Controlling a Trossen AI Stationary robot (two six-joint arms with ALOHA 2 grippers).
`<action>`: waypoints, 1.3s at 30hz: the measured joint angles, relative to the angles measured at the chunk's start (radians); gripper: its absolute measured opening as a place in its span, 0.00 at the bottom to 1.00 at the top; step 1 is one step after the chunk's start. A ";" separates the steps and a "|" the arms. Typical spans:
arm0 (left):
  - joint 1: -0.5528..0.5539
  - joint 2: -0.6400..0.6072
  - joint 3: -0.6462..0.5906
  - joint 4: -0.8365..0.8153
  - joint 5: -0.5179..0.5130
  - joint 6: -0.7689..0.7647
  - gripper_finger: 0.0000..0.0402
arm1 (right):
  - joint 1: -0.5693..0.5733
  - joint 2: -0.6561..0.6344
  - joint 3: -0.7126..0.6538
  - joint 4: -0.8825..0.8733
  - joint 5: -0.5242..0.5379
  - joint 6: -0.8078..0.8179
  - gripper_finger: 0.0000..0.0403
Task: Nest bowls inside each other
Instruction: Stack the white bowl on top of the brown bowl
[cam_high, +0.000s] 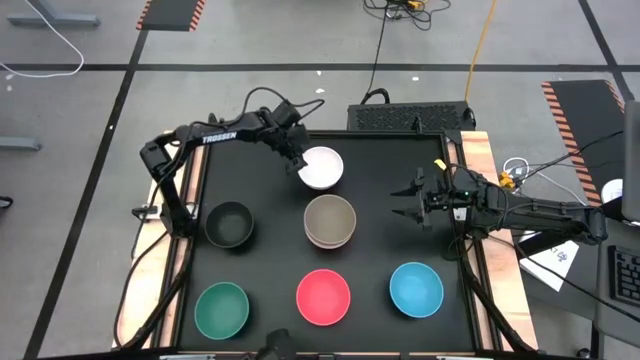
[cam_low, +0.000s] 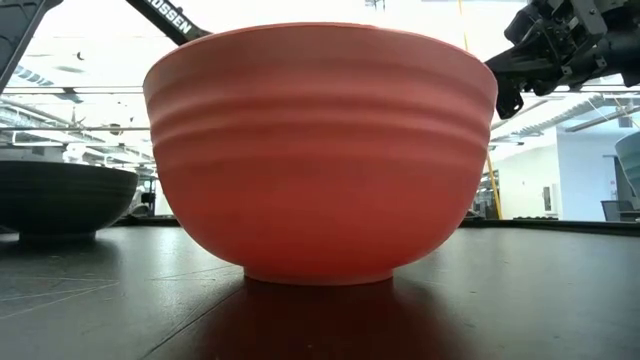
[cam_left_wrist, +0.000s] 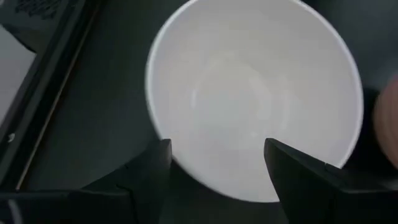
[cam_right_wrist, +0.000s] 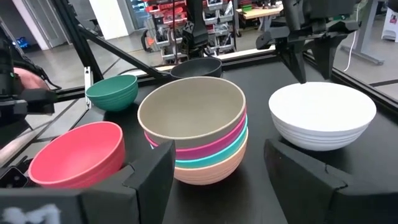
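One white bowl left to take by its rim

Five loose pieces remain on the tabletop around the taupe-topped stack (cam_high: 330, 221). Just behind it sits the white bowl (cam_high: 322, 167), left gripper (cam_left_wrist: 214, 158) above with jaws spread astride its near rim. It looks light, rigid, probably slick: pinch the wall. Right gripper (cam_high: 408, 203) waits beside the stack, jaws spread.

The high view looks straight down on the whole worktop (cam_high: 380, 200). The low view sits at worktop level, very close to the red bowl (cam_low: 320, 150). Both wrist views share the white bowl (cam_left_wrist: 255, 93), the left from close above.
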 joint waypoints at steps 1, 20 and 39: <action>0.003 0.000 0.000 0.000 0.000 0.000 0.65 | 0.000 0.000 0.000 -0.001 0.000 0.001 0.59; 0.010 0.000 -0.001 -0.001 0.026 0.016 0.65 | 0.000 0.000 0.000 -0.001 0.000 0.027 0.59; 0.049 0.027 -0.008 -0.043 0.109 0.026 0.62 | 0.000 0.000 0.000 -0.001 -0.019 0.049 0.59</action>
